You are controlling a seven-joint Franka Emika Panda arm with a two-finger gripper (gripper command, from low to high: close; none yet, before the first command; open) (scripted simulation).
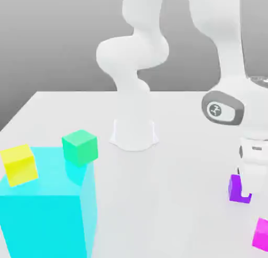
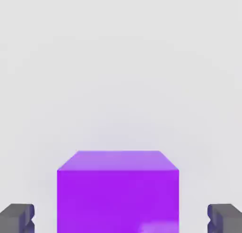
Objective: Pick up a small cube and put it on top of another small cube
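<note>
The small violet-purple cube (image 1: 236,189) rests on the white table near the exterior view's right edge. My gripper (image 1: 245,189) has come down around it, the white hand partly covering the cube. In the hand view the cube (image 2: 118,192) sits between the two dark fingertips (image 2: 17,218), and a gap shows on each side, so the fingers do not touch it. The gripper (image 2: 121,219) is open. A brighter magenta-pink small cube (image 1: 261,234) lies on the table a little nearer the camera, at the right edge.
A big cyan block (image 1: 48,212) stands at the exterior view's front left, with a yellow cube (image 1: 20,164) and a green cube (image 1: 80,147) on top. The arm's white base (image 1: 134,132) stands at the table's middle back.
</note>
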